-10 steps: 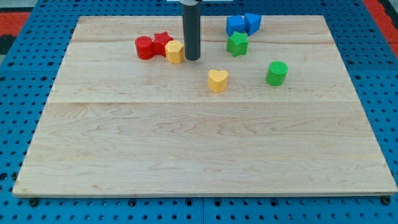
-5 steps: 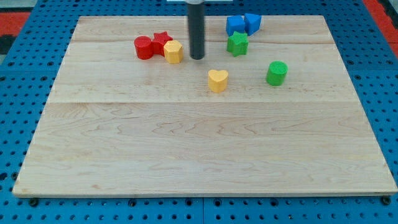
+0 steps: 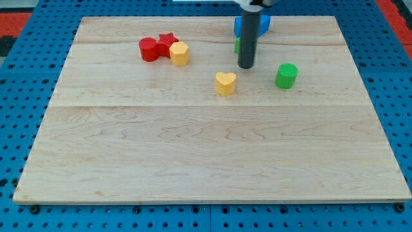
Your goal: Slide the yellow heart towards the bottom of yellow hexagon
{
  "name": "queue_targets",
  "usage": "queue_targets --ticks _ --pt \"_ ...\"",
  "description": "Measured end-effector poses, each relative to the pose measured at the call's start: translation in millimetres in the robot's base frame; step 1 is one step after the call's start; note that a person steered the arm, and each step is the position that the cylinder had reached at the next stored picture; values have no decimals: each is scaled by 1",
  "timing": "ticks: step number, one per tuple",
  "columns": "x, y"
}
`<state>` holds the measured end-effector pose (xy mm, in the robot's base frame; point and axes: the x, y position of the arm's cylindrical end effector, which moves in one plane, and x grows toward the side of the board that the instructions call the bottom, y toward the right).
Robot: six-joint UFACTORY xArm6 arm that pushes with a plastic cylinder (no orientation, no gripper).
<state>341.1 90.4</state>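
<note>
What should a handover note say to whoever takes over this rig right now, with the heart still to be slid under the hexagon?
Tool: no gripper; my tip rests on the board, up and right of the yellow heart, not touching it.
Blocks: the yellow hexagon sits upper left, against the red star and beside the red cylinder. The green cylinder lies right of my tip; the rod hides most of a green block and the blue blocks behind it.
Done: nothing visible; the heart is well right of the hexagon.
Left: push the heart leftwards to below the hexagon.
</note>
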Motion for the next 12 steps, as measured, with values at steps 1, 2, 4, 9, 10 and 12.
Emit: queue_targets --ticks 1,2,4,9,10,12 --pt "25 -8" --pt "64 -8" --pt "71 -120" --pt "79 -187" --pt "70 -166" --pt "71 -38"
